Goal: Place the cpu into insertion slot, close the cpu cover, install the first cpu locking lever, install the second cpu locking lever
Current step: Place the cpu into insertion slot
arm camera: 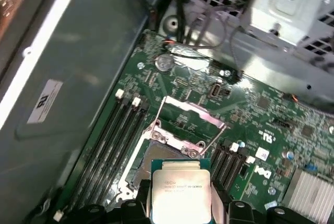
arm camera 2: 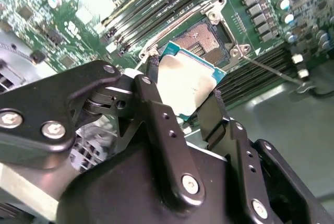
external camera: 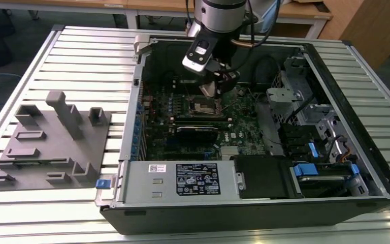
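A large open black metal computer case (external camera: 249, 216) filled the exterior view's centre, with a green motherboard (external camera: 156, 140) inside. At upper centre, the black two-fingered gripper (external camera: 213, 87) pinched the small square silver-topped cpu (arm camera 2: 190, 80) by its edges. The cpu was close over the dark, silver-rimmed insertion slot (arm camera 2: 206, 36), and the thin silver frame of the cpu cover (arm camera: 195, 112) was raised.

The computer case (external camera: 249, 216) lay on the table (external camera: 87, 56), with a fixture (external camera: 53, 147) beside it on the exterior view's left. Inside, the insertion slot (external camera: 206, 105) sat in the motherboard (external camera: 164, 142) — the gripper (external camera: 212, 91) held the cpu (arm camera 2: 188, 80) just above it, and the cpu cover (arm camera: 195, 112) stood tilted up off the slot.
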Robot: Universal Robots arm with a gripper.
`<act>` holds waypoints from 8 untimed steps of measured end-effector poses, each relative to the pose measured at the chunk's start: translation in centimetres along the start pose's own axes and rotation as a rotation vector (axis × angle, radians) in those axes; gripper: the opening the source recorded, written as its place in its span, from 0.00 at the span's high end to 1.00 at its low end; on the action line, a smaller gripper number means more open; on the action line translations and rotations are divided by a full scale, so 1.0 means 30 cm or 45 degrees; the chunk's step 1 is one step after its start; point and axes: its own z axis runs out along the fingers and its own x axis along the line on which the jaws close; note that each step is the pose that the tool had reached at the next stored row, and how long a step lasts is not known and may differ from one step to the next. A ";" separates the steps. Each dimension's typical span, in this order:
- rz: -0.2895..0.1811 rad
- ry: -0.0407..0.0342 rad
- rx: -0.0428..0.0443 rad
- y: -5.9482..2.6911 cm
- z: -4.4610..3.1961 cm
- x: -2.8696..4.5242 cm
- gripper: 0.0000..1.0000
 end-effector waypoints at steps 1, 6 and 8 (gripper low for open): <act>0.023 -0.0017 0.000 0.000 0.000 0.000 0.46; 0.139 -0.0107 0.000 0.000 0.000 0.000 0.46; 0.184 -0.0142 0.000 0.000 0.001 0.000 0.46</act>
